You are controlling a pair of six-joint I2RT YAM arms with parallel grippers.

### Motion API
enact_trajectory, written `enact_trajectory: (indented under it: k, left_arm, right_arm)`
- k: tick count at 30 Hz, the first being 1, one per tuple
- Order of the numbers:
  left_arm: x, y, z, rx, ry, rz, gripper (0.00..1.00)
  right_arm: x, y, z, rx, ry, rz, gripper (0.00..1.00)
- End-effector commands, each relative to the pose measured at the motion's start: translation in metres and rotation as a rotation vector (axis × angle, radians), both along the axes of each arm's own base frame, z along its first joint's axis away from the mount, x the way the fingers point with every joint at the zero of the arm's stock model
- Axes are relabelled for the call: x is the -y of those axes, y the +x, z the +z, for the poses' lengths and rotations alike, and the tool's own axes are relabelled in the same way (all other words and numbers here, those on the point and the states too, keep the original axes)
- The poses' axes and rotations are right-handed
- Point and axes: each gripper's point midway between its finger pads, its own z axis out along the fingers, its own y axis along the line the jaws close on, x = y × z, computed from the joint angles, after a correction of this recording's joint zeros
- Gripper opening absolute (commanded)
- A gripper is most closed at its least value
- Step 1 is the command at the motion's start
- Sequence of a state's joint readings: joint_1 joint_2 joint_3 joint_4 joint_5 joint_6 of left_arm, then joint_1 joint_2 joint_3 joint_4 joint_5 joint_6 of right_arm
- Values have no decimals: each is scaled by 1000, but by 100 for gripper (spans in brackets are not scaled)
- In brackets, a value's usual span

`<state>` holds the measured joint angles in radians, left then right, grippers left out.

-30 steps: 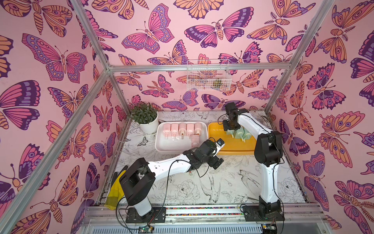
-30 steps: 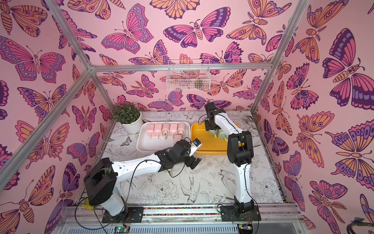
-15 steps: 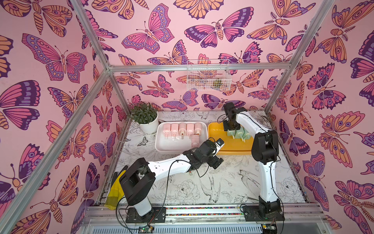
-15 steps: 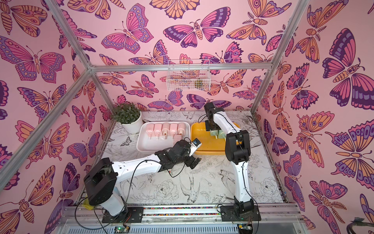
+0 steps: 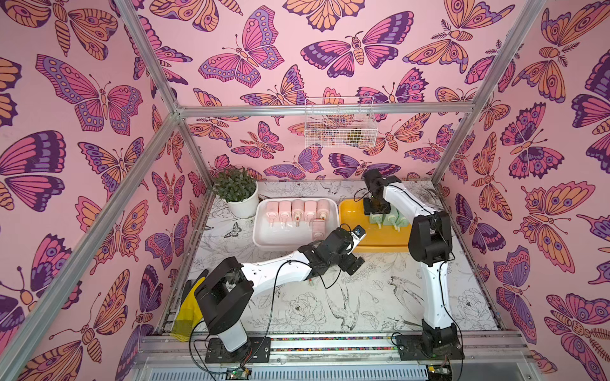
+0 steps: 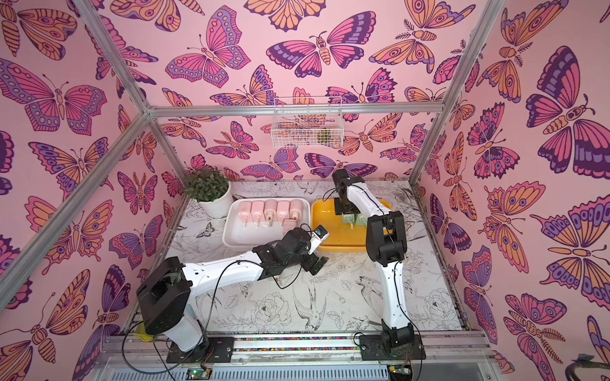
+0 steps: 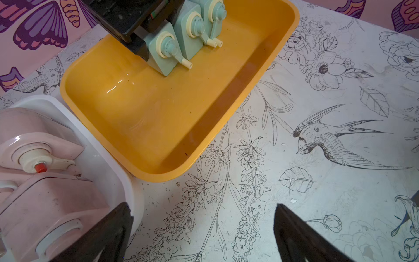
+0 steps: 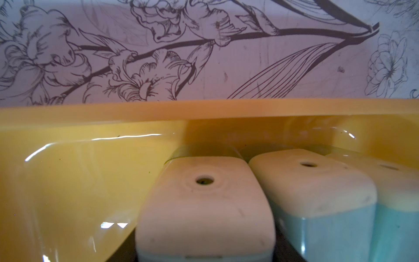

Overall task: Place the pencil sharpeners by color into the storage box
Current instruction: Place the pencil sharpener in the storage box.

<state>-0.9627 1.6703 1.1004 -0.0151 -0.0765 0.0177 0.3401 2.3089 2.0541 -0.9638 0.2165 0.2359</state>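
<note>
Yellow tray (image 7: 158, 108) on worktop (image 7: 317, 181): three mint green sharpeners (image 7: 195, 29) side by side | right end effector (image 5: 376, 213) clamped on end sharpener (image 7: 165, 50) nearest white tray (image 5: 280, 236) | white tray: five pink sharpeners (image 5: 297, 211) in a row, sixth pink sharpener (image 5: 318, 227) in front | left end effector (image 7: 200, 211) spread wide, empty, over worktop beside both trays

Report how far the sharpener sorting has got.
Done: six pink sharpeners lie in the white tray; at least two green sharpeners stand in the yellow tray. In hand: the right gripper grips a third green sharpener, down in that tray. The left gripper is open, empty. Left: release it; I see none loose.
</note>
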Motion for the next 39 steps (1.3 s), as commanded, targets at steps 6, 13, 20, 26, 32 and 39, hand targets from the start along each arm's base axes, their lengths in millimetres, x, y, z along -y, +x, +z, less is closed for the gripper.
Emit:
enact_trajectory:
  k: [6,13,20,26,32,39]
  left_arm:
    - [-3,-1,5,16,-12,12,100]
    - [-3,-1,5,13,-13,15,100]
    - [-4,-1,4,14,-11,15,100]
    - [-4,-1,4,13,-11,17,100]
    - [-7,1,7,28,-20,34,100]
    - [-29,9,23,51,-7,150,100]
  right_arm:
    - [4,2,9,14,-7,-21,65]
    - [1,3,21,42,15,-20,74]
    - [-3,1,33,65,32,-16,72]
    - [-7,1,66,187,-39,-12,73]
    - [-32,-2,79,249,7,34,71]
    - [-63,-16,90,315,203,63,74]
